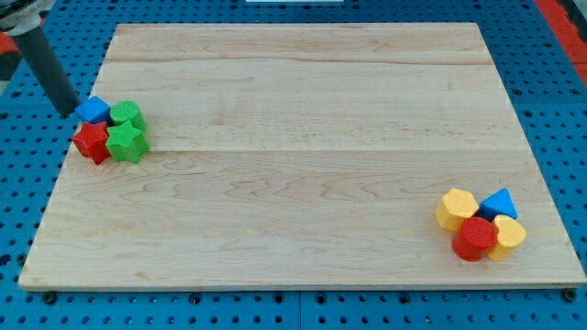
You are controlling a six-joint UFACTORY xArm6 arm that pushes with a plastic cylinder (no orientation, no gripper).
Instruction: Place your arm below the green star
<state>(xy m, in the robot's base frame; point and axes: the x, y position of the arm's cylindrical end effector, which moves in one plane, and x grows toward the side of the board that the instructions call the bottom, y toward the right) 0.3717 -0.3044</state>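
Note:
The green star (127, 142) lies near the board's left edge, in a tight cluster with a red star (92, 141) on its left, a green cylinder (127, 115) above it and a blue block (93, 111) at the upper left. My tip (68, 112) is just left of the blue block, off the board's left edge, above and left of the green star. The dark rod slants up to the view's top left corner.
A second cluster sits at the board's lower right: a yellow block (456, 209), a blue triangular block (500, 203), a red cylinder (475, 238) and another yellow block (507, 235). The wooden board (303, 137) rests on a blue perforated table.

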